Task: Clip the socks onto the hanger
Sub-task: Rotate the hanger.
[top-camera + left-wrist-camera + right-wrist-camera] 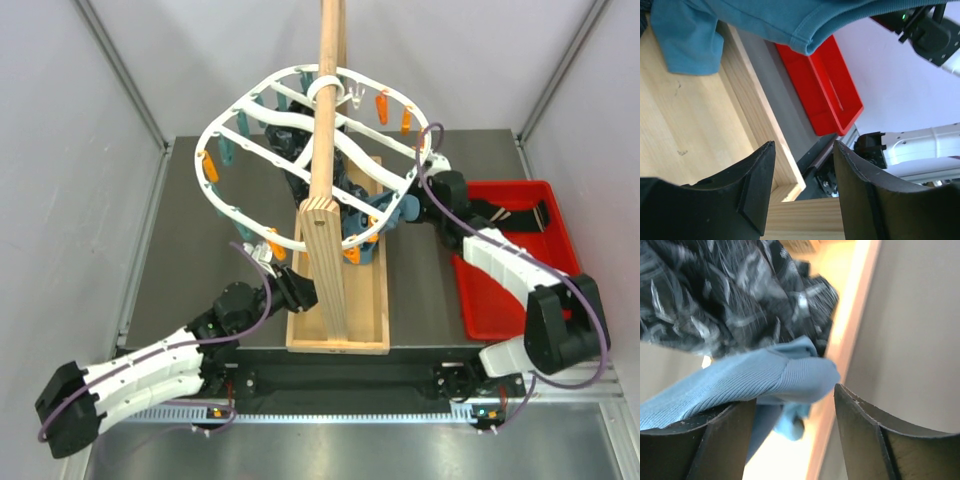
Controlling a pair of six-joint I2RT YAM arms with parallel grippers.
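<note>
The hanger (pixel 268 83) is hanging from the wooden pole (pixel 325 150), which is standing in a wooden tray (pixel 372 300) in the middle of the worktop (pixel 190 230). That is lifting its ring of pegs off the surface, within reach of both arms.

Blue cloths (pixel 765 375) and a dark patterned fabric (pixel 715 290) are dangling from it into the tray. The socks (pixel 512 214) are lying apart from all this, in the red bin (pixel 520 300) on the right, so none looks to be clipped up yet.

The right pincer (pixel 405 207) is reaching in low beside the tray's right wall, under the hanger's right rim. Its wrist view is showing the jaws standing wide apart, gripping nothing. A blue cloth's cuff is drooping across the gap and brushing the left finger (pixel 700 440), which suggests the cloths are crowding the space near the pegs there.

The left pincer (pixel 297 290) is hovering at the tray's near left wall, likewise gaping and empty. It seems to be waiting near the hanger, perhaps to steady the rack or work a peg.

Judging by this, a sock is needing to be fetched from the bin first. The right arm is sitting nearer to it.
</note>
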